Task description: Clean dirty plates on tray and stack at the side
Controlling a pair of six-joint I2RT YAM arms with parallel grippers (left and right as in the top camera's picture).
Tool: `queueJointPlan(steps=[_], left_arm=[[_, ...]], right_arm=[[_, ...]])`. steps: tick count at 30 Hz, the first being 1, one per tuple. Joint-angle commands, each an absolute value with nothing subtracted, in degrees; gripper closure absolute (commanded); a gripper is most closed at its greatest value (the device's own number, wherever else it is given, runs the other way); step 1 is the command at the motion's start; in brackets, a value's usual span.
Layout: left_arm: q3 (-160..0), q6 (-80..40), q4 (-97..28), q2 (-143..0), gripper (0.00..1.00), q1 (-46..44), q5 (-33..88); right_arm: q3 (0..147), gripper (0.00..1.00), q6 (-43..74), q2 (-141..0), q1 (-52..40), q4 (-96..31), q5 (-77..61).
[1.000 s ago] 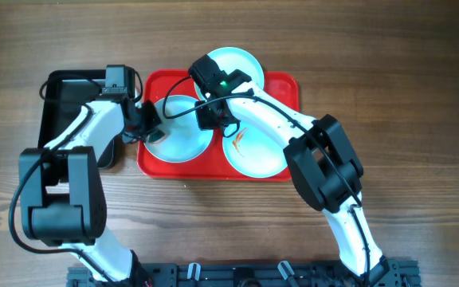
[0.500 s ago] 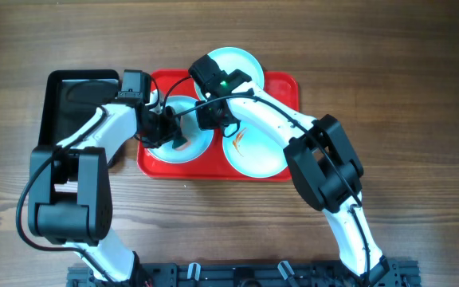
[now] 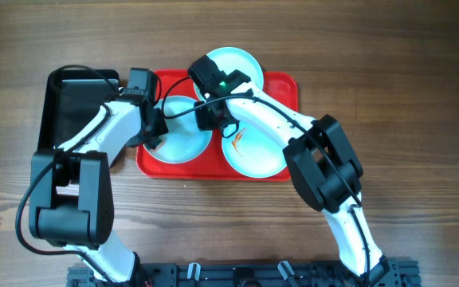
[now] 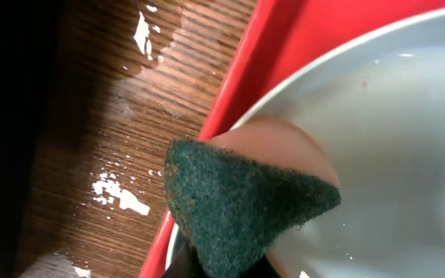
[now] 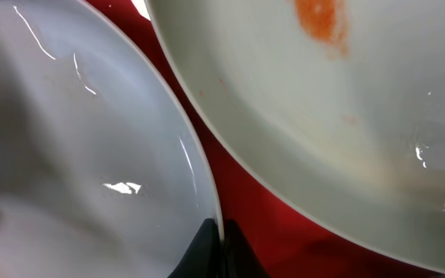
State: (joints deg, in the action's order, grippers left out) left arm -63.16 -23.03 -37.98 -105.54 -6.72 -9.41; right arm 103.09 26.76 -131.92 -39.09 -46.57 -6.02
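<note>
Three pale aqua plates lie on the red tray: a left plate, a back plate and a right plate with an orange smear. My left gripper is shut on a dark green sponge, pressed on the left plate's left rim. My right gripper is shut on the left plate's right rim, with the smeared plate beside it.
A glossy black tray stands left of the red tray. Water drops and white flecks lie on the wood between the two trays.
My left gripper with the sponge moved across the left plate to its middle, then back to the plate's left rim. The right arm has not moved.
</note>
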Motion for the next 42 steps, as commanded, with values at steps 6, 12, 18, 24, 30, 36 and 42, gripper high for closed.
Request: queueJointPlan(steps=[6,12,18,24,30,36,42], left_arm=[[-67.53,-22.98,-37.10,-91.24,0.96,-4.97,-10.92],[-67.51,-22.96,-36.82,-85.69,0.96,1.72,-10.96],[-67.46,-22.70,-39.09,-87.37,0.96,14.31,-10.94],[-67.40,-22.72,-39.38,-89.43,0.96,15.35,-11.20],[-67.40,-22.72,-40.12,-96.07,0.96,15.35,-11.16],[-67.40,-22.72,-40.60,-96.36,0.96,15.35,-11.16],[-67.40,-22.74,-41.01,-96.36,0.96,17.30,-10.02]], right_arm=[[101.97,0.96,25.65,-132.99,-39.05,-47.16,-4.27],[101.97,0.96,25.65,-132.97,-39.05,-47.18,-4.27],[106.13,0.96,25.63,-128.86,-39.05,-50.50,0.80],[106.30,0.96,23.86,-117.64,-39.33,-51.99,12.03],[106.28,0.96,19.46,-114.69,-44.71,-54.48,29.08],[106.28,0.96,11.92,-114.76,-53.41,-52.42,50.26],[106.10,0.96,-9.41,-114.89,-59.68,-44.73,61.30]])
